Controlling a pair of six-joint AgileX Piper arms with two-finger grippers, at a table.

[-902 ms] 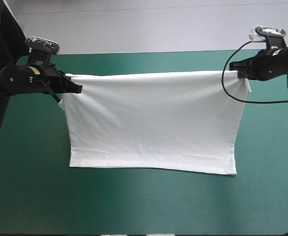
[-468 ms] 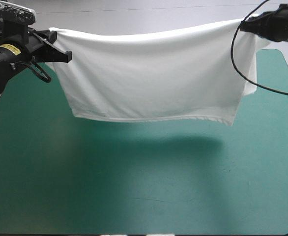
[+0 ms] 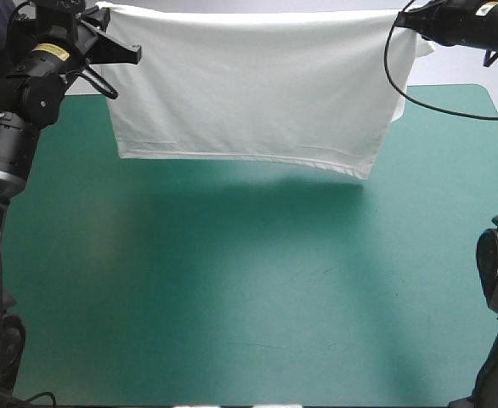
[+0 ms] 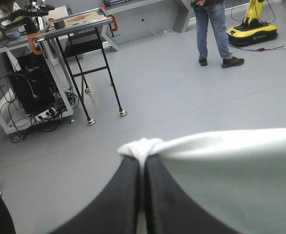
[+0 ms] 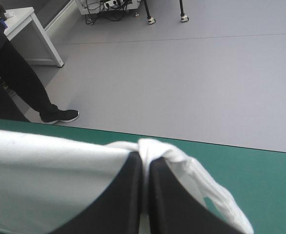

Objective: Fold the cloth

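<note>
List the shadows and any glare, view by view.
High view: the white cloth, hanging between the left gripper and the right gripper, throws a broad soft shadow on the teal-green cover just under its hem; no glare. Left wrist view: the cloth is bright along its top edge, greyer below. Right wrist view: the same, shaded beside the black fingers.

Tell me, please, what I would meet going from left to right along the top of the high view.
left gripper pinching one top corner → white cloth hanging stretched above the table → right gripper pinching the other top corner.
</note>
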